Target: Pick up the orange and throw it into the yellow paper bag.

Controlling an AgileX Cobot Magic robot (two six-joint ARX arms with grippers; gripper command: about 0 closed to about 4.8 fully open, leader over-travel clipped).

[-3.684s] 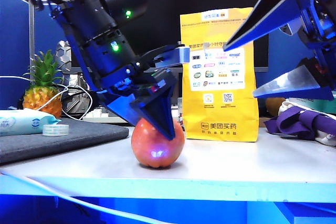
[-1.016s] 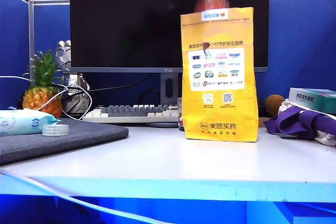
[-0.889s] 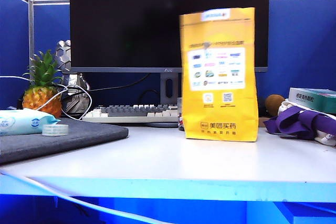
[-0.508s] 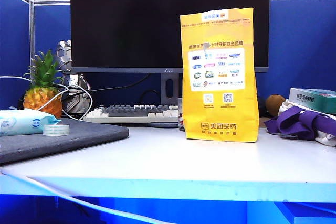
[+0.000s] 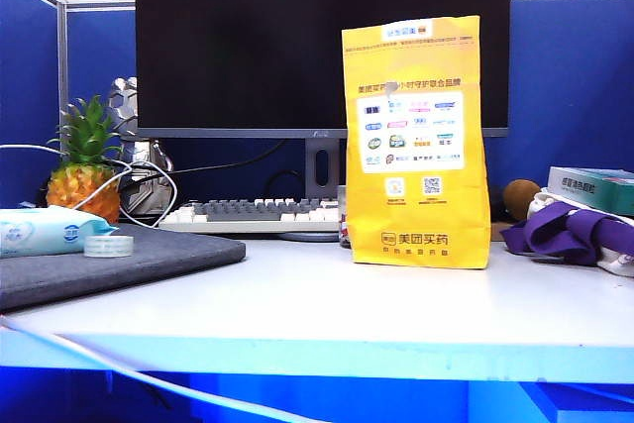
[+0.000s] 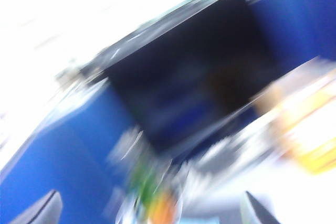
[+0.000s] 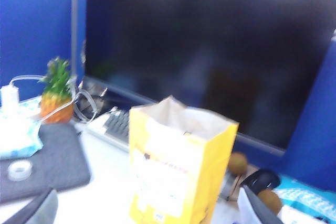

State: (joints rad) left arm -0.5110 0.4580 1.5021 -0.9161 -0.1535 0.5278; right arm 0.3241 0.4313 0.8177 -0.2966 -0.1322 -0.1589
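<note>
Desk front free; yellow paper bag [image 5: 416,141] (upright) blocks centre-right.

An office: blue cubicle partitions [image 5: 570,86], monitor [image 5: 248,42], keyboard [image 5: 253,213] on desk.

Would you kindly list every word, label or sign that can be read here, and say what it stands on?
"美团买药": near the bottom of the front of the yellow paper bag.
White panel on the bag: logos and a QR code, print too small to read.
Wipes pack and box: print too small to read.
Both wrist views: too blurred.

Left wrist view wholly motion-blurred
</note>
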